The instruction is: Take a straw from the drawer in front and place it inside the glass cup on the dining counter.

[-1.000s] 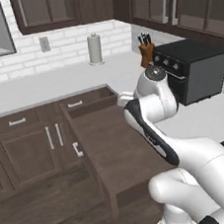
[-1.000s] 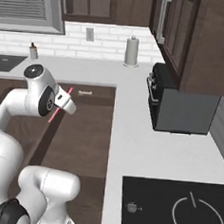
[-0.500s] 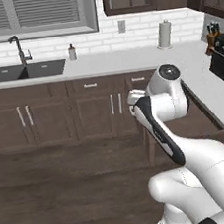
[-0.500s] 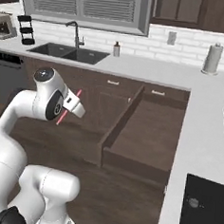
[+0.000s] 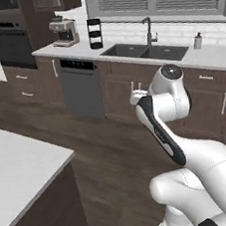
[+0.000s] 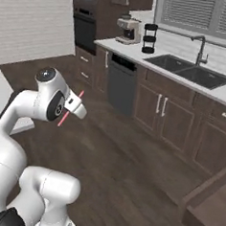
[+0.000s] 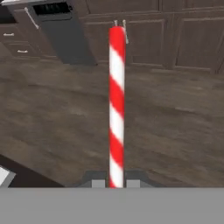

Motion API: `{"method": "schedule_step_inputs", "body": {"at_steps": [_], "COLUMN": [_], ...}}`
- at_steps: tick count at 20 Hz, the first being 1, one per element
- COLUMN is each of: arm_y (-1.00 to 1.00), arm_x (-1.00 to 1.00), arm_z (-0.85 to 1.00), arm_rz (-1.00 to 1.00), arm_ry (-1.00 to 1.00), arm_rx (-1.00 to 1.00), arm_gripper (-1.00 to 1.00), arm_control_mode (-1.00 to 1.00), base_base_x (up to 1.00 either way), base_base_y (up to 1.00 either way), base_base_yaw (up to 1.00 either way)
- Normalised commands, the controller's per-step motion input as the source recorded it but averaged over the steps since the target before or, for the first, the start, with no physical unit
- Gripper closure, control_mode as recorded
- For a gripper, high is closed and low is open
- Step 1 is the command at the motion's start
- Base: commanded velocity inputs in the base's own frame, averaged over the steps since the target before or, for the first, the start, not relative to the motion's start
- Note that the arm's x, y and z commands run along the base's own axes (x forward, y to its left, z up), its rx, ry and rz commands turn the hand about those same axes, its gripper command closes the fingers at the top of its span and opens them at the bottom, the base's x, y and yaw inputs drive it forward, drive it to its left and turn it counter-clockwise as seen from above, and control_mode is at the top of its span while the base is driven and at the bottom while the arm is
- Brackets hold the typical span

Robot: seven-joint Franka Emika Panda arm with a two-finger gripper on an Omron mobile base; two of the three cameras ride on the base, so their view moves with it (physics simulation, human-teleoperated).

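Note:
The red and white striped straw (image 7: 116, 105) stands straight up from my gripper (image 7: 116, 182), which is shut around its middle. In the right base view the straw (image 6: 66, 117) slants down past the gripper (image 6: 73, 110), held above the wooden floor. A corner of the white dining counter (image 5: 19, 169) lies at the lower left of the left base view, well short of the gripper. The open dark brown drawer (image 6: 208, 198) juts out at the lower right, away from the arm. The glass cup is out of view.
Along the wall run dark cabinets with a dishwasher (image 5: 81, 88), a sink with a faucet (image 5: 150, 50), a coffee machine (image 5: 64, 32) and wall ovens (image 5: 6, 37). Dark wood floor (image 5: 104, 151) spreads between the counter and the cabinets.
The whole scene has swung: the base has turned away from the drawer, past the sink, toward the island. The straw stays clamped in the gripper throughout.

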Motion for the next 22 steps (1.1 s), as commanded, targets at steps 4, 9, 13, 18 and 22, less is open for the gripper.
{"method": "schedule_step_inputs", "body": {"at_steps": [4,9,13,18,22], "arm_y": [0.0,0.0,0.0,0.0,0.0], "arm_x": [0.0,0.0,0.0,0.0,0.0], "arm_z": [0.0,0.0,0.0,0.0,0.0], "arm_rz": [0.0,0.0,0.0,0.0,0.0], "arm_ry": [0.0,0.0,0.0,0.0,0.0], "arm_rx": [0.0,0.0,0.0,0.0,0.0], "arm_gripper": [1.0,1.0,1.0,1.0,1.0], "arm_control_mode": [1.0,1.0,1.0,1.0,1.0], "base_base_x": [0.09,0.33,0.6,0.93,0.77], "base_base_y": [0.34,0.17,0.0,0.0,-0.22], "base_base_yaw": [0.75,0.67,0.53,0.43,0.3]}}
